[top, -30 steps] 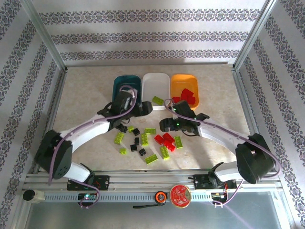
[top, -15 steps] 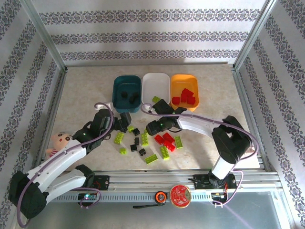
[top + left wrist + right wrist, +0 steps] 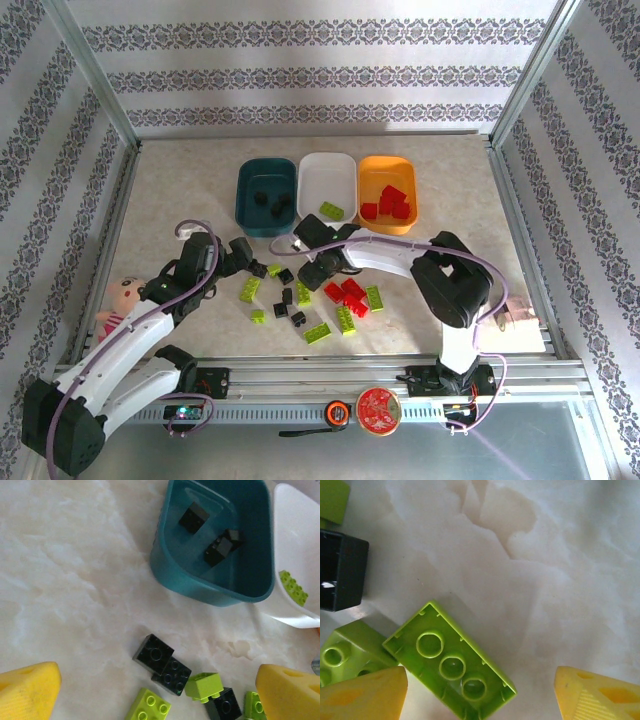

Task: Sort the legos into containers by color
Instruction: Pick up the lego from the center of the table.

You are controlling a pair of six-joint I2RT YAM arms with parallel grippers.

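Risk at right jaws: long lime green brick (image 3: pixel 451 669) askew between them, liable to twist out on closing or drag along the second lime brick (image 3: pixel 345 652) just beside it. Right jaws wide, holding nothing. Left jaws wide, empty, above two black bricks (image 3: pixel 162 664) on tabletop (image 3: pixel 75 580); dark teal tray (image 3: pixel 200 587) just beyond.

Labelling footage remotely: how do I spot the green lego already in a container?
On the table, find the white tray, middle of a row of three at the far side. At its near end lies one lime green brick, the only piece in it; other green ones lie loose on the table.
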